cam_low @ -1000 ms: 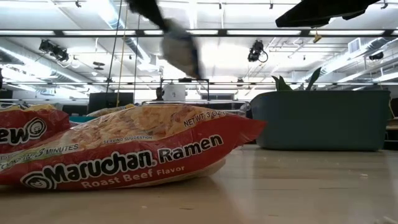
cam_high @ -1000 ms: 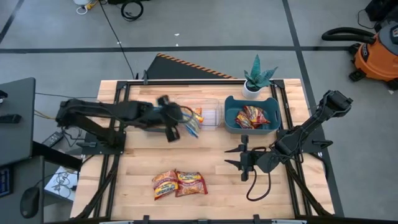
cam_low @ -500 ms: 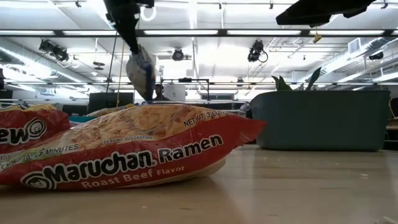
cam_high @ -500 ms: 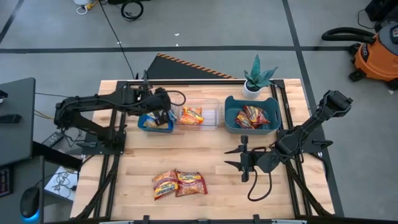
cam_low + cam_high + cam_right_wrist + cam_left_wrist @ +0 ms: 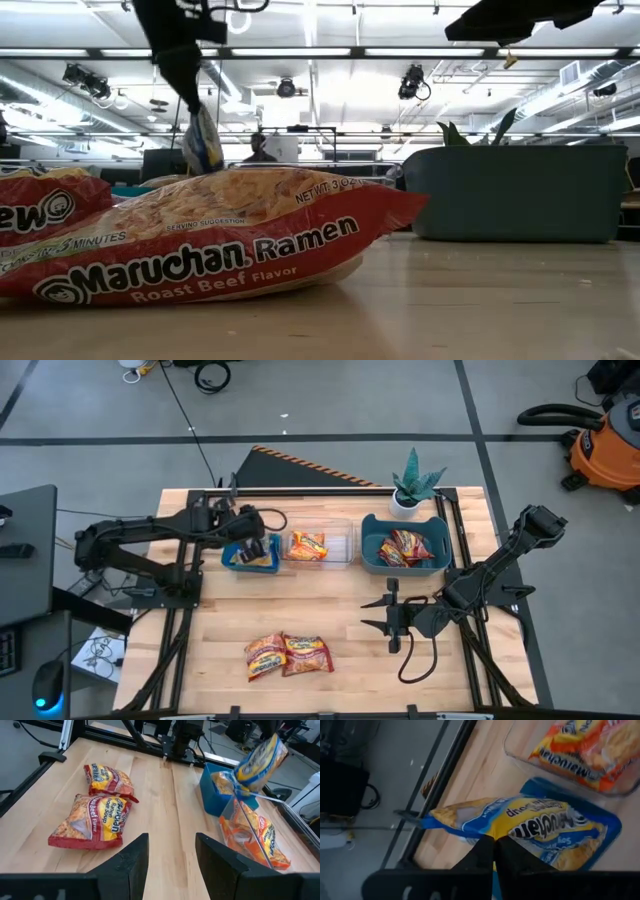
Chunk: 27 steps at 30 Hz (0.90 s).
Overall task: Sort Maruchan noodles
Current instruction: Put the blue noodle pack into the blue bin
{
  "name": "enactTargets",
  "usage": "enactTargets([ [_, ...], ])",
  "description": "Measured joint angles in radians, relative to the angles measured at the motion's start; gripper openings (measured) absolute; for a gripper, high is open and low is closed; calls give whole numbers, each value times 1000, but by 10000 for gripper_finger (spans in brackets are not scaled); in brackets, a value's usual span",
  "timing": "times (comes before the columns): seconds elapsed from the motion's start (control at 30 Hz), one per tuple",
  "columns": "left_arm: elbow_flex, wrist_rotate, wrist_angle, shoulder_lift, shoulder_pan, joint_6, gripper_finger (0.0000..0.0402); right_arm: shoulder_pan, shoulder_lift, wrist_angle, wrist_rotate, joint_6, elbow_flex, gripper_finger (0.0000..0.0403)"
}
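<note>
High view: the left gripper (image 5: 252, 546) hangs over the small blue bin (image 5: 232, 563) at the table's far left, pinching a blue-and-yellow Maruchan packet (image 5: 262, 558) above it, so the step in hand looks like dropping that flavour in; the next move, I'd say, calls for lowering a little and letting go squarely over the bin. The left arm reaches in from the left edge, bent at the elbow. Beside the blue bin, the clear bin (image 5: 345, 546) holds an orange packet (image 5: 308, 544), the teal bin (image 5: 371, 555) holds red ones, and two roast beef packets (image 5: 287, 656) lie near the front edge, unsorted. The right gripper (image 5: 387, 617) waits mid-table, fingers spread and empty. Low view: the blue-and-yellow packet (image 5: 203, 141) dangles from the fingers, clear of the table, behind the roast beef packet (image 5: 200, 245). Left wrist view: the fingers (image 5: 485, 851) clamp the packet's edge, another like packet lying in the blue bin (image 5: 610, 827) below. Right wrist view: its fingers (image 5: 132, 860) stand apart, facing the two front packets.
</note>
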Motion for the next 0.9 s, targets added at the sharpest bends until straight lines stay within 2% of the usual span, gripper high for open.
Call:
enactTargets([
  [0.13, -127, 38, 121, -62, 22, 13, 11, 0, 0, 19, -7, -5, 0, 167],
  [0.23, -190, 96, 93, -82, 41, -4, 11, 0, 0, 20, -12, -6, 0, 167],
  [0.4, -258, 253, 47, -94, 42, -8, 11, -1, 0, 17, -12, -12, 0, 167],
  [0.5, -284, 296, 48, -91, 36, -9, 11, -1, 0, 19, -12, -13, 0, 167],
  [0.67, -284, 301, 38, -90, 32, -28, 11, -1, 0, 20, -12, -21, 0, 167],
  [0.9, -181, 302, -34, -91, 32, -66, 27, -2, 0, 20, -12, -33, 0, 167],
])
